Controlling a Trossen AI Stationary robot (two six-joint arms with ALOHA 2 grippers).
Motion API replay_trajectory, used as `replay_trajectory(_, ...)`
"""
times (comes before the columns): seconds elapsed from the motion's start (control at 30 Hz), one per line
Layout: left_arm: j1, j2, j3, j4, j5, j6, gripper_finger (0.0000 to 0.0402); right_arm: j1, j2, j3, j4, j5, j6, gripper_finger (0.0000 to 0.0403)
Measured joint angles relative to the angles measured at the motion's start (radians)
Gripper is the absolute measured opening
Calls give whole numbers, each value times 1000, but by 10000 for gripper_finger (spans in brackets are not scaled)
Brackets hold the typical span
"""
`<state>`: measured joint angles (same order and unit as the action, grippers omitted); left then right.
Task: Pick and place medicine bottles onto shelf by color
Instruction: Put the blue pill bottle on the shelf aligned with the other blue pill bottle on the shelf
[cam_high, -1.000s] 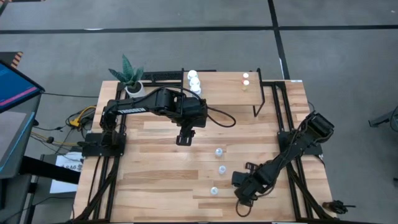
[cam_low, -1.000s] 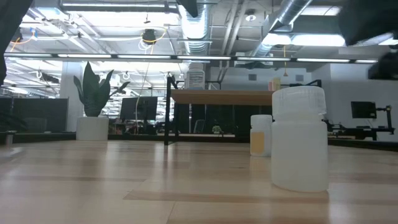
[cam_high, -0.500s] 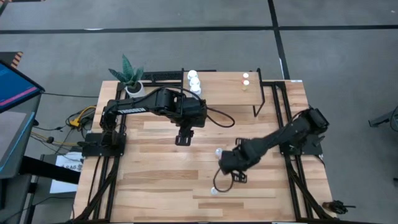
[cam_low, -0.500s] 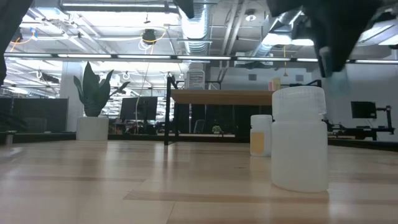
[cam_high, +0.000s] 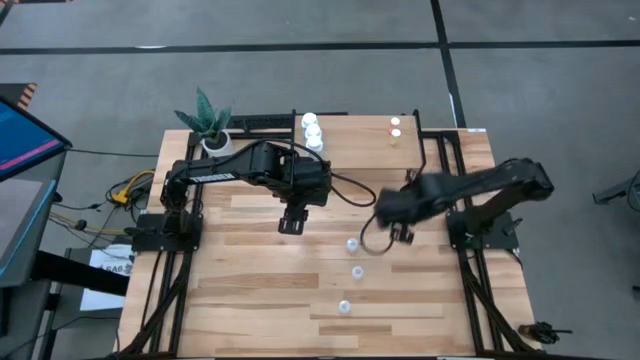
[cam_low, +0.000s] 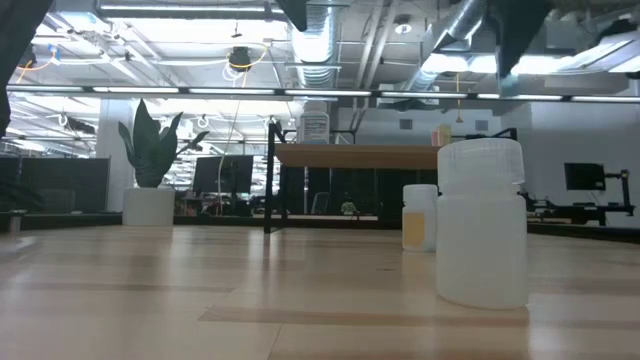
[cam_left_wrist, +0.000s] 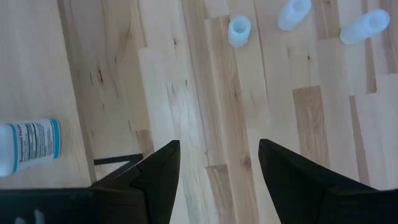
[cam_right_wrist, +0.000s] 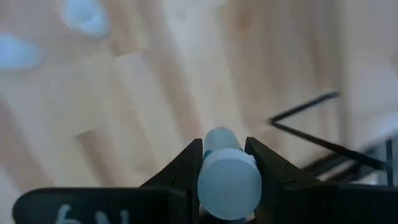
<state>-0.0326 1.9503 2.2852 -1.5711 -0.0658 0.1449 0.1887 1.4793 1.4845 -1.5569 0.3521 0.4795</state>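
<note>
Right gripper (cam_right_wrist: 225, 163) holds a small bottle (cam_right_wrist: 226, 174) tight above the table (cam_high: 250, 290), left gripper (cam_left_wrist: 217, 163) open, near the shelf (cam_high: 360, 135).

Place: robotics lab in an open industrial office hall
Ceiling: bare ducts (cam_low: 318, 45), pipes and strip lights above the end effectors
Background: monitors (cam_low: 222, 172) on desks, far beyond the end effectors
Floor: grey concrete with dark lines
Rig: wooden bench (cam_high: 250, 290) on black frame, loose cables (cam_high: 125, 190) beside it
</note>
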Motion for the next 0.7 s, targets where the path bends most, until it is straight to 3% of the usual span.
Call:
replay_trajectory(0.3, 0, 0, 0, 0, -2, 11, 206, -304, -179, 0, 84, 84, -120, 110)
replay_trajectory(0.5, 0, 0, 0, 19, -2, 24, 206, -505, -138, 1, 242, 16, -258, 109)
replay_trajectory(0.7, 0, 0, 0, 18, -2, 28, 206, -599, -34, -1, 267, -95, -363, 109)
